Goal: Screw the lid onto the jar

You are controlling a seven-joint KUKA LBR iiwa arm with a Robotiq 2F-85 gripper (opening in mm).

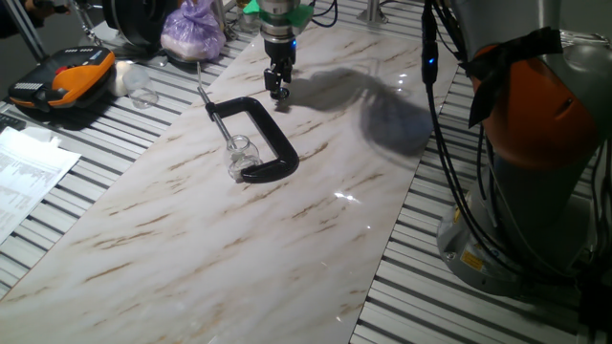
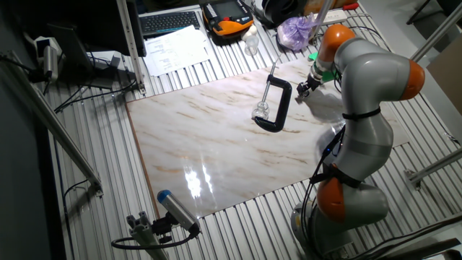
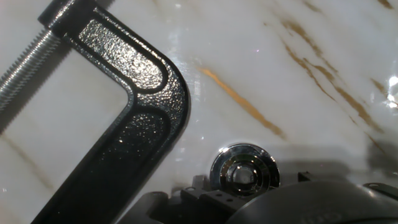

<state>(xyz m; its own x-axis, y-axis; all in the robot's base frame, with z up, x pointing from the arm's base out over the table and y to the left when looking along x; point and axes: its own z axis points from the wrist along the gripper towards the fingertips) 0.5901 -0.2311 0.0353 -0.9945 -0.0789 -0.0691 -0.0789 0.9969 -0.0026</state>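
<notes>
We see the gripper (image 1: 278,93) low over the marble table (image 1: 287,239) and its fingers are spread. Just under it lies the lid (image 3: 244,170), beside the clamp (image 1: 263,143). The jar (image 1: 239,151) stands inside the clamp.

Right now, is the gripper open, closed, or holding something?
Gripper: low over the marble beside the lid; open, no grip visible.

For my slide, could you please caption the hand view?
Shiny round lid lying on the marble tabletop beside the black C-clamp.
</notes>
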